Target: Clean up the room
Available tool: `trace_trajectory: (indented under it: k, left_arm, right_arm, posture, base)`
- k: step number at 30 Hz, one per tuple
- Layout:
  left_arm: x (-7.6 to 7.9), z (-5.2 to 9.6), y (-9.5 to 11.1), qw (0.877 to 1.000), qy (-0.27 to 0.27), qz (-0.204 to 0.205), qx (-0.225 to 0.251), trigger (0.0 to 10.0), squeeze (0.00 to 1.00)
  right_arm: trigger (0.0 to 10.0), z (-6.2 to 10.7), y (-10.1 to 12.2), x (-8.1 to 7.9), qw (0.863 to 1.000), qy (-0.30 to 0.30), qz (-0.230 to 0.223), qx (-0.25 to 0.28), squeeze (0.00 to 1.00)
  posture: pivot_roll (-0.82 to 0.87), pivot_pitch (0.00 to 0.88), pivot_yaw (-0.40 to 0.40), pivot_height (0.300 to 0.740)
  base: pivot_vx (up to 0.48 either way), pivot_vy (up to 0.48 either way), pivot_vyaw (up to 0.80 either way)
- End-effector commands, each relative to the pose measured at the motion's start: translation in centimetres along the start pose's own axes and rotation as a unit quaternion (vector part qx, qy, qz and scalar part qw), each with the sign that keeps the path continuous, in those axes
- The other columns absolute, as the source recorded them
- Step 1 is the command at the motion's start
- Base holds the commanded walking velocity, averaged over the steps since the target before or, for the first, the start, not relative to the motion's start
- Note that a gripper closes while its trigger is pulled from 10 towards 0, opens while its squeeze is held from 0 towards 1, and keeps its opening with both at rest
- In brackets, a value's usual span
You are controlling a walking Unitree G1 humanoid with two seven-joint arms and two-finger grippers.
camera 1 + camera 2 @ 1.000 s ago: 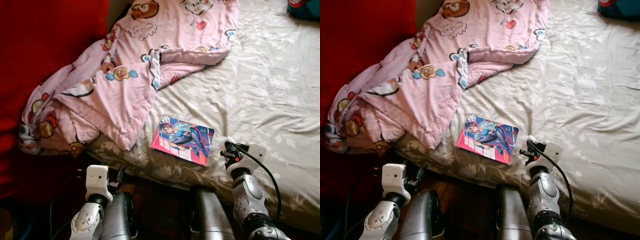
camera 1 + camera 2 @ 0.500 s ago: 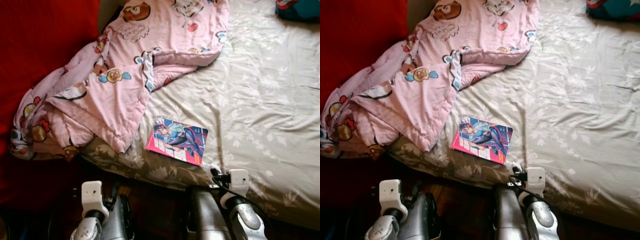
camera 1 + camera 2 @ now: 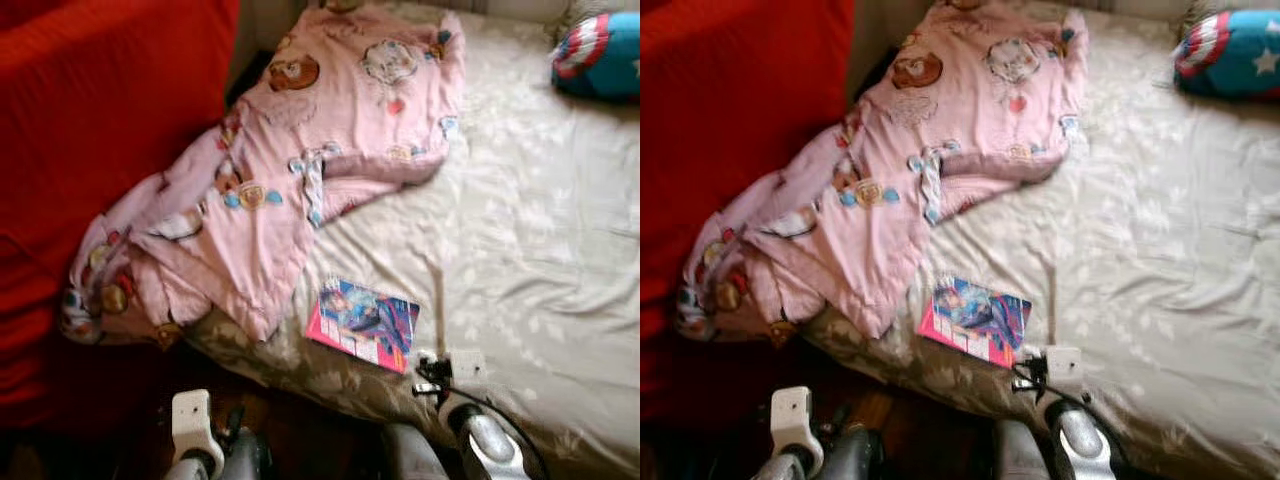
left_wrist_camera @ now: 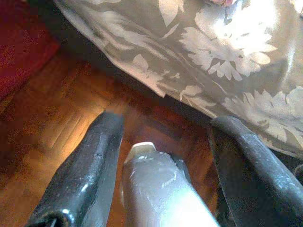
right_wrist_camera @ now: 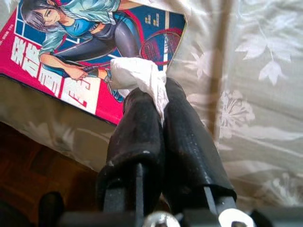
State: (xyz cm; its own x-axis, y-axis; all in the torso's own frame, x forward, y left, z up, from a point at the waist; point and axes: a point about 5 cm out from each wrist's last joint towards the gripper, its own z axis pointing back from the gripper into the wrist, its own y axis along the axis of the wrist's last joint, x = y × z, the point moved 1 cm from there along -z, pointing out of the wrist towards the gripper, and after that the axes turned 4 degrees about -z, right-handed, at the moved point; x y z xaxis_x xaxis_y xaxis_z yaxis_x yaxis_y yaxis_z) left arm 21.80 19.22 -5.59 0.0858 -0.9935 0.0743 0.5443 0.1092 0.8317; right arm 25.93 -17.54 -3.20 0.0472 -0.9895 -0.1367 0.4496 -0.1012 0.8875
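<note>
Presently, a white wad (image 5: 137,75) is being pinched by the right gripper (image 5: 149,101) beside the book (image 3: 362,323); the left gripper (image 4: 163,137) is being held wide. Book and blanket (image 3: 300,170) are being left untidied.

Head views: you get soft motion blur throughout.
Light: bright daylight washes out the bed (image 3: 540,250) sheet toward its far edge.
Shade: the floor (image 4: 57,132) below the bed's near edge is dim.
Wrist views: sharper; the fingers (image 5: 142,142) look slightly soft.
</note>
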Motion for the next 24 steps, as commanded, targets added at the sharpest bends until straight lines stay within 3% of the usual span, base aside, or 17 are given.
trace_trajectory:
  k: [1,6,8,14,17,24]
  left_arm:
    - [-0.5,0.5,-1.7,0.999,0.010,-0.001,-0.035,10.0,0.00]
    - [-0.3,0.3,-2.9,0.996,0.011,-0.023,-0.085,10.0,0.00]
    - [-0.3,0.3,-2.9,0.996,0.011,-0.023,-0.085,10.0,0.00]
    - [0.5,1.1,-5.3,0.988,-0.003,-0.033,-0.151,10.0,0.00]
    - [-0.6,2.1,-6.7,0.984,0.010,-0.021,-0.176,10.0,0.00]
    - [-2.5,3.8,-8.5,0.979,0.025,-0.020,-0.203,10.0,0.00]
  right_arm:
    - [10.0,0.5,-1.3,0.6,0.999,-0.014,-0.001,-0.029,0.00]
    - [10.0,1.4,-3.7,1.5,0.995,-0.034,0.000,-0.099,0.00]
    - [10.0,1.4,-3.7,1.5,0.995,-0.034,0.000,-0.099,0.00]
    - [10.0,3.1,-6.5,2.3,0.984,-0.069,-0.021,-0.161,0.00]
    - [10.0,4.0,-7.8,2.3,0.978,-0.082,-0.023,-0.189,0.00]
    - [10.0,4.1,-8.4,1.7,0.977,-0.075,-0.027,-0.200,0.00]
  posture:
    - [-0.06,0.113,-0.012,0.721]
    - [-0.08,0.076,-0.008,0.726]
    - [-0.08,0.076,-0.008,0.726]
    - [-0.09,0.078,-0.010,0.726]
    - [-0.08,0.122,-0.019,0.726]
    - [-0.08,0.151,-0.010,0.726]
  base:
    - [0.000,0.000,0.00]
    - [0.000,0.000,0.00]
    - [0.000,0.000,0.00]
    - [0.000,0.000,0.00]
    - [0.000,0.000,0.00]
    - [0.000,0.000,0.00]
